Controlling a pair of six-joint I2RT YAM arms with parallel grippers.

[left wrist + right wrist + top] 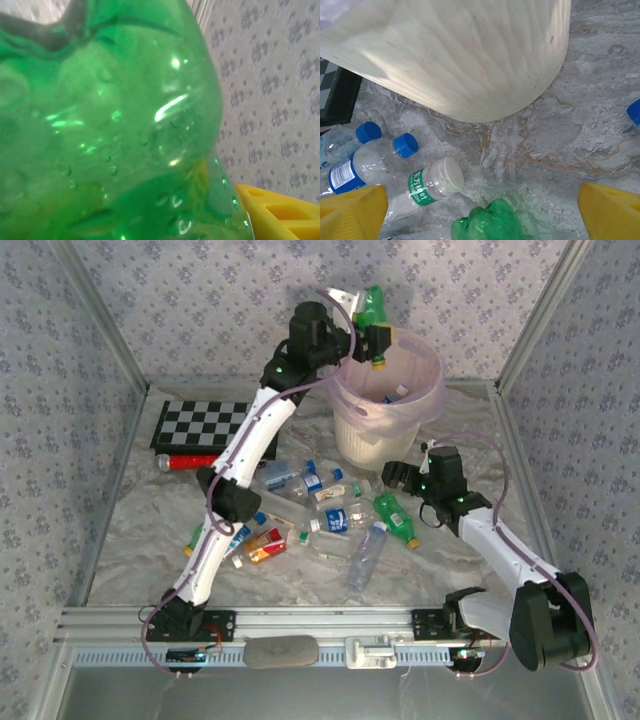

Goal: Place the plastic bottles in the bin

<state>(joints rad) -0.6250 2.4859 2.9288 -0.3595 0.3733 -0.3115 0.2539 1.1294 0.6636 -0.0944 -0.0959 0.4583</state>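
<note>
Top view: the left end effector (368, 338) is raised over the bin (432, 390), at the 10 o'clock edge of its rim. It is clenched on a green bottle (373, 306), whose body sticks up above the fingers. In the left wrist view the bottle's green wall sits right against the lens, with one yellow finger pad (280, 212) at 4 o'clock. The cap is on.

The bin stands at 1 o'clock on the counter (130, 540), with a pink liner folded over its rim. At least one bottle lies inside, too small to read.

The right end effector (398, 478) sits low, just off the bin's foot at 5 o'clock, released with its jaws spread wide. In the right wrist view its yellow fingers (350, 212) flank a second green bottle (487, 222) lying on the counter. The bin wall is at 12 o'clock.

Loose bottles (320, 510) are scattered mid-counter, mostly clear with blue caps. A white-capped bottle (427, 187) with a green label lies at 7 o'clock in the right wrist view. The chessboard (200, 423) is at 10 o'clock, and a red bottle (185, 462) lies just along its near edge.
</note>
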